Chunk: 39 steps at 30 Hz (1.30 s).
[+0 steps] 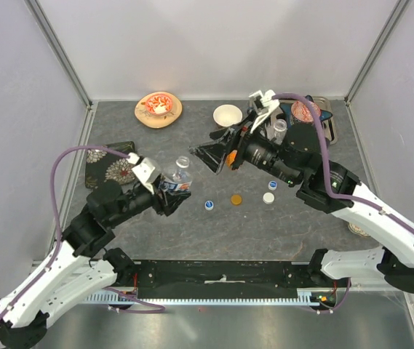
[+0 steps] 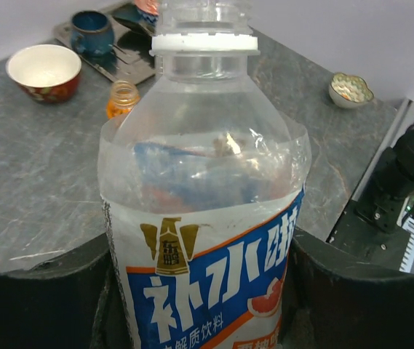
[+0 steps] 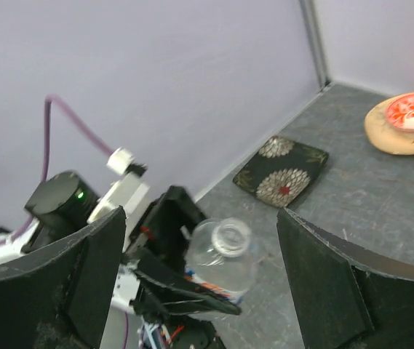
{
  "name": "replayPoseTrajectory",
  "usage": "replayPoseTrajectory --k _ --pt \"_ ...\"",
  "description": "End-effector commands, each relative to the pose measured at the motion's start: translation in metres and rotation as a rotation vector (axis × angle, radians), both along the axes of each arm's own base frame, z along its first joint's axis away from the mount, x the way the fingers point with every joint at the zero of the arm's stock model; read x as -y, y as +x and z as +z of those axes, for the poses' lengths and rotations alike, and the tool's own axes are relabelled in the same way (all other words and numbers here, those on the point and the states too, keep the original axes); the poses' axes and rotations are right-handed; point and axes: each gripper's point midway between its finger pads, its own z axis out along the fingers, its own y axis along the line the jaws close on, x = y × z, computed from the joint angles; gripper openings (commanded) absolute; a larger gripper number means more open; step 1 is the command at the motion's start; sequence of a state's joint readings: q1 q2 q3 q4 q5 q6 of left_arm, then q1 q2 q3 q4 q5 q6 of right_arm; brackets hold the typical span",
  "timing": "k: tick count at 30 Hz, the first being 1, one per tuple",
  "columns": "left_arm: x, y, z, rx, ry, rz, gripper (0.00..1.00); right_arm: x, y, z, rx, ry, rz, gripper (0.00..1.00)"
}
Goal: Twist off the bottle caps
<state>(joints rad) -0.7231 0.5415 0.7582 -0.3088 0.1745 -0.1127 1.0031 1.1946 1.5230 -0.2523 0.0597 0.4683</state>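
My left gripper (image 1: 172,187) is shut on a short clear bottle with a blue label (image 1: 180,177) and holds it upright. In the left wrist view the bottle (image 2: 203,218) fills the frame between the fingers (image 2: 39,291), and its threaded neck has no cap. My right gripper (image 1: 208,154) is open and empty, just right of and above this bottle. In the right wrist view (image 3: 201,218) the bottle's open mouth (image 3: 228,236) sits between the spread fingers. The orange bottle (image 2: 123,98) stands uncapped behind it, partly hidden in the top view (image 1: 231,157). A taller clear bottle (image 1: 279,129) stands behind the right arm. The other blue-label bottle is hidden.
Several loose caps lie mid-table: two blue-white ones (image 1: 209,205), an orange one (image 1: 236,199), a white one (image 1: 268,197). A white bowl (image 1: 227,115), a wooden plate with a red dish (image 1: 158,107) and a tray with a cup (image 1: 316,113) stand at the back. A floral mat (image 1: 110,169) lies left.
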Motion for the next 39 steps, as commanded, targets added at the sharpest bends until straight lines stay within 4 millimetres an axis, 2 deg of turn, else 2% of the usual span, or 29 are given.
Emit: replayPoseTrajectory --k 1,7,17,23,24,26,27,30,32,34,37,39 --pt "0.025 0.000 0.041 0.109 -0.070 -0.120 0.57 -0.025 -0.019 -0.042 -0.052 -0.130 0.133 0.91" --pt "0.044 0.002 0.044 0.086 -0.080 -0.195 0.57 -0.029 -0.014 -0.075 -0.082 -0.202 0.113 0.86" --pt "0.048 -0.003 0.049 0.090 -0.104 -0.228 0.57 -0.026 -0.003 -0.088 -0.073 -0.243 0.058 0.71" --pt "0.049 -0.004 0.046 0.083 -0.100 -0.236 0.57 -0.029 -0.003 -0.092 -0.068 -0.240 0.062 0.52" --pt "0.050 -0.005 0.045 0.082 -0.099 -0.246 0.57 -0.030 -0.003 -0.093 -0.068 -0.237 0.068 0.44" --pt "0.050 -0.005 0.041 0.074 -0.097 -0.246 0.58 -0.033 -0.005 -0.095 -0.071 -0.235 0.085 0.35" --pt "0.049 -0.003 0.040 0.071 -0.098 -0.233 0.59 -0.033 -0.006 -0.095 -0.074 -0.233 0.091 0.23" --pt "0.040 0.007 0.036 0.047 -0.092 -0.148 0.69 -0.031 -0.006 -0.093 -0.066 -0.232 0.088 0.03" --pt "0.034 0.011 0.031 0.030 -0.087 -0.096 0.78 -0.028 -0.003 -0.089 -0.054 -0.229 0.068 0.00" --pt "0.022 0.018 0.029 0.025 -0.094 -0.011 0.99 -0.027 -0.001 -0.085 -0.037 -0.232 0.053 0.00" --pt "0.005 0.019 0.024 0.007 -0.095 0.068 0.99 -0.024 0.007 -0.083 -0.023 -0.244 0.014 0.00" --pt "-0.008 0.020 0.018 -0.015 -0.078 0.129 0.99 -0.021 0.019 -0.085 -0.019 -0.258 -0.051 0.00"
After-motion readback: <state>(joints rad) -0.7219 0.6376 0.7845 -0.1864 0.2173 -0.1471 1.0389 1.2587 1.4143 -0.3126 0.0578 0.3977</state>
